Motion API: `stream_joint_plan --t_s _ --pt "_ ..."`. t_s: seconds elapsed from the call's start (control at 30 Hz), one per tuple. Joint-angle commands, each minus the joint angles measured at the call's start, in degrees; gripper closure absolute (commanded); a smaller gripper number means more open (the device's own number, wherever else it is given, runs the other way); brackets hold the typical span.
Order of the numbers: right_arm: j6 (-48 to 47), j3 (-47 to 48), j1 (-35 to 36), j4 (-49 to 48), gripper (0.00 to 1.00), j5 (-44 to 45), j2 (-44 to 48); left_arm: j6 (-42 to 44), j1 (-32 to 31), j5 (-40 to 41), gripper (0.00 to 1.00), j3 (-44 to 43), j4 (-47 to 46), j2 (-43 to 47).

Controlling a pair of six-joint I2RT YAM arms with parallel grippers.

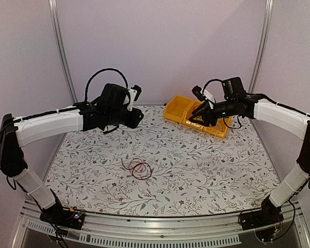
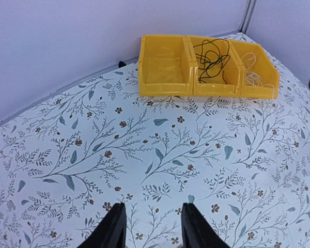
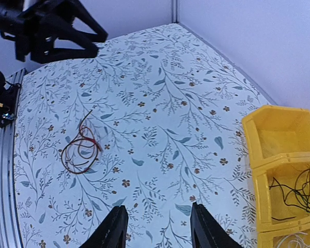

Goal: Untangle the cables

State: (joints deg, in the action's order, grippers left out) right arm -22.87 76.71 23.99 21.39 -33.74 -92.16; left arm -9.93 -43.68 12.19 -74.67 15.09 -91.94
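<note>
- Red cable lies loose at centre of table, 7 o'clock of yellow bins.
- Wrist views only: black cable and white cable lie in bins.
- Left gripper, right gripper: fingers apart, empty.

Cropped by the bottom edge of the left wrist view: left gripper, fingertips only. Likewise right gripper in its own view. Cut off at lower right there: yellow bins, white cable barely in. Too small to count from above: loops of red cable.
</note>
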Motion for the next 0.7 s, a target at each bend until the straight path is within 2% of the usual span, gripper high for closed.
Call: stream_joint_plan --t_s 0.0,0.07,0.2,0.33,0.67 --pt "-5.82 -11.21 1.94 -7.48 0.54 -10.15 8.58 -14.12 0.51 3.81 0.63 10.82 4.07 4.85" --pt "-6.75 -14.51 1.96 -10.17 0.53 -10.81 11.0 -20.07 0.58 2.13 0.66 19.63 1.28 8.63" --pt "-8.33 -17.06 2.01 -12.14 0.52 -10.58 11.13 -29.64 0.67 0.98 0.72 29.93 -4.46 11.91" --pt "-9.6 -16.23 2.25 -10.12 0.53 -11.61 8.27 -34.24 0.97 1.55 0.73 32.2 -5.67 9.23" --pt "-12.22 -16.35 2.79 -9.27 0.53 -10.55 7.13 -35.98 3.89 -2.05 0.77 33.1 -13.67 -1.02"
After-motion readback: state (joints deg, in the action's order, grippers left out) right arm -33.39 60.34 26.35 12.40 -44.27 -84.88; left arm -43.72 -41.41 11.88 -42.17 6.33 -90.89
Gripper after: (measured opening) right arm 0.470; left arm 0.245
